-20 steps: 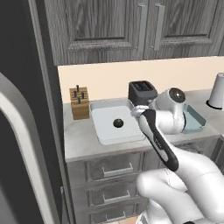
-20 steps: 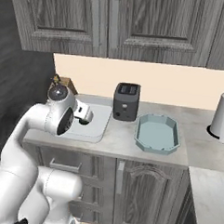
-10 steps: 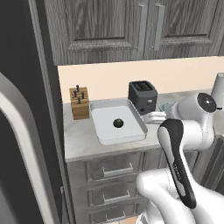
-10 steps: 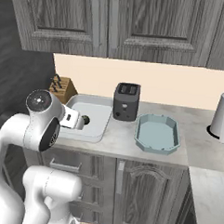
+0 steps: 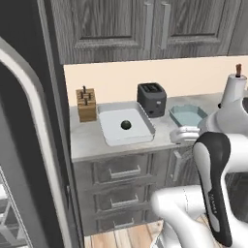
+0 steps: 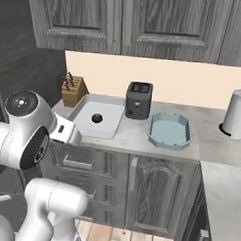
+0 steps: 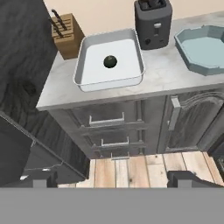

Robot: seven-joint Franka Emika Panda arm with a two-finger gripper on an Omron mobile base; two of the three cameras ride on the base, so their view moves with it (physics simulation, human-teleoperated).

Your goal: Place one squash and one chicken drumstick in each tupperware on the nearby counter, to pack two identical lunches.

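Dark green squash (image 7: 110, 61) already in white tupperware (image 7: 85, 74), upper centre. Blue-green tupperware (image 7: 189, 61), upper right, empty. Gripper (image 7: 114, 180) released, holding nothing. Drumsticks, second squash left.

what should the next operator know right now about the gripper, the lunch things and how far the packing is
Gripper: open, empty, pulled back from the pale grey speckled counter, pointing at the cabinet drawers.
Large white rectangular tupperware: holds the dark green round squash, nothing else.
Pale blue-green octagonal tupperware: empty, to the right of the black toaster.
Done: one squash packed.
Left: second squash and both chicken drumsticks; none can be seen on this stretch of counter.
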